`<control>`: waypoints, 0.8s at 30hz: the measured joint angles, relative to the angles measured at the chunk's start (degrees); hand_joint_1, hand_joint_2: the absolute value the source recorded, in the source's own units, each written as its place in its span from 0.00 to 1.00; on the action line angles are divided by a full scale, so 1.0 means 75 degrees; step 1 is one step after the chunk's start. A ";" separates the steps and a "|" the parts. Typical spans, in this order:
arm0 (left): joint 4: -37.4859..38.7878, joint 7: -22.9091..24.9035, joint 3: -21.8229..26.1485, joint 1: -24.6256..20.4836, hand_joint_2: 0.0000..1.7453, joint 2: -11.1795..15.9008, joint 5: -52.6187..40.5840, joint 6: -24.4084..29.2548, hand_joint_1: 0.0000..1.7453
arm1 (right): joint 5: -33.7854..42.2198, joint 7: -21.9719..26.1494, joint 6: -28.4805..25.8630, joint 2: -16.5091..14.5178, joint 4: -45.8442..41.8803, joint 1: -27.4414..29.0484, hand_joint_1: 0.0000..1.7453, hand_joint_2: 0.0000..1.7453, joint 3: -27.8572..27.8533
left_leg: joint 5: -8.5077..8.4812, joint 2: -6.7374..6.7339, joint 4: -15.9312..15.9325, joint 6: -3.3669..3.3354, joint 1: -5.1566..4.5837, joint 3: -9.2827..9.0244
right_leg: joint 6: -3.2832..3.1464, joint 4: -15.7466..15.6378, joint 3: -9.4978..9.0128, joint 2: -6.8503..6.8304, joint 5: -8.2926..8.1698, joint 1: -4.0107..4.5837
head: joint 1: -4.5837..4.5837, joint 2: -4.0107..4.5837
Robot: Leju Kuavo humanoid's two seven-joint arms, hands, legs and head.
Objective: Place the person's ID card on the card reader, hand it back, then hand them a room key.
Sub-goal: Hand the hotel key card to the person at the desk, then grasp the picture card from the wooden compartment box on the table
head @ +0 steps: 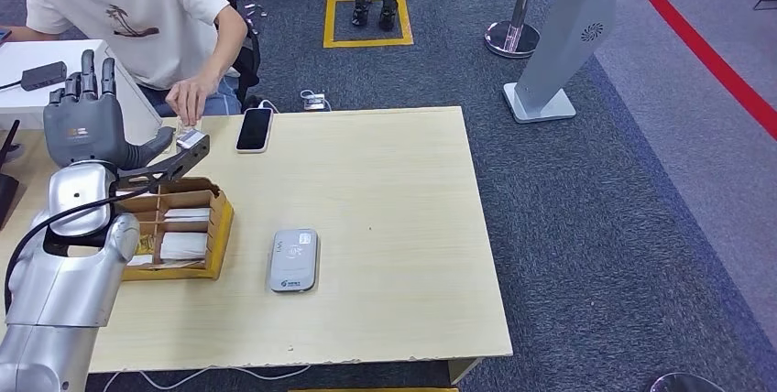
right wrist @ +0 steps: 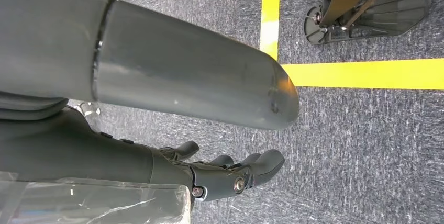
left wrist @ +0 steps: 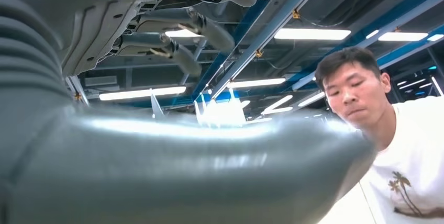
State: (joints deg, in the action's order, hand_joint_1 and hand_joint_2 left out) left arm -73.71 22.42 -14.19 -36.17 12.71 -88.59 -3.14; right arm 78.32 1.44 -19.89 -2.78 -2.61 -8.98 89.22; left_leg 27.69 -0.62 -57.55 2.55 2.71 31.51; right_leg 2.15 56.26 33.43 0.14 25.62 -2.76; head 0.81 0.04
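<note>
Head view: my left hand (head: pixel 87 122) is raised, fingers apart, holding nothing. The small white ID card (head: pixel 191 138) sits just ahead under the person's hand (head: pixel 191 97). The cardboard divided box (head: pixel 183 227) holds white key cards.

Left wrist view: fingers (left wrist: pixel 173 46) spread.

Right wrist view: my right hand (right wrist: pixel 230 174) hangs loosely apart above carpet.

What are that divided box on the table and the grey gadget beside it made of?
The divided box looks like brown cardboard: matte, with thin folded walls and raw edges. The grey gadget, probably the card reader, seems moulded plastic: smooth, rounded corners, slight sheen. The table looks like pale wood-grain laminate.
</note>
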 joint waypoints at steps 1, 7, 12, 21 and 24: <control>-0.0039 -0.0072 0.0000 0.0009 0.75 -0.0018 0.0000 0.0006 0.00 | 0.0004 0.0001 0.0000 0.0000 -0.0001 0.0000 0.00 0.00 0.0000 | 0.0000 0.0000 0.0000 0.0000 0.0000 0.0000 | 0.0000 0.0000 0.0000 0.0000 0.0000 0.0000 | -0.0001 0.0000; -0.0409 -0.0888 0.0093 0.0217 1.00 -0.0409 0.0000 -0.0058 0.00 | 0.0155 0.0003 0.0000 0.0000 0.0001 0.0000 0.00 0.00 0.0000 | 0.0000 0.0006 0.0000 0.0000 -0.0002 0.0005 | 0.0001 -0.0001 -0.0001 -0.0008 0.0001 -0.0001 | -0.0001 0.0000; -0.0823 -0.1764 0.0294 0.0589 1.00 -0.1013 0.0012 -0.0228 0.00 | 0.0395 0.0015 -0.0007 0.0000 0.0001 0.0002 0.00 0.00 0.0000 | 0.0002 0.0006 -0.0001 -0.0002 -0.0004 0.0006 | 0.0001 -0.0002 -0.0001 -0.0008 0.0001 -0.0004 | -0.0001 0.0000; -0.1346 -0.2699 0.0401 0.1439 1.00 -0.1634 0.0949 -0.0850 0.00 | 0.0864 0.0076 -0.0026 0.0013 0.0001 0.0009 0.00 0.00 0.0000 | 0.0004 0.0003 -0.0001 -0.0004 -0.0004 0.0005 | 0.0002 -0.0002 0.0000 -0.0006 0.0002 -0.0003 | -0.0001 0.0000; -0.1480 -0.2708 0.0369 0.1675 1.00 -0.1588 0.1374 -0.0992 0.00 | 0.0996 0.0092 -0.0031 0.0029 0.0001 0.0015 0.00 0.00 0.0000 | 0.0004 0.0003 -0.0001 -0.0004 -0.0004 0.0005 | 0.0003 -0.0002 0.0000 -0.0006 0.0002 -0.0003 | 0.0000 0.0000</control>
State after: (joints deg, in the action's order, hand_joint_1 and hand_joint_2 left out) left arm -84.81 2.11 -11.42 -23.60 0.80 -78.28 -10.57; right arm 85.79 2.13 -20.12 -2.56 -2.60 -8.86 89.22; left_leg 27.72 -0.60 -57.55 2.52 2.68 31.54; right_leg 2.17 56.25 33.43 0.10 25.64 -2.78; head 0.81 0.04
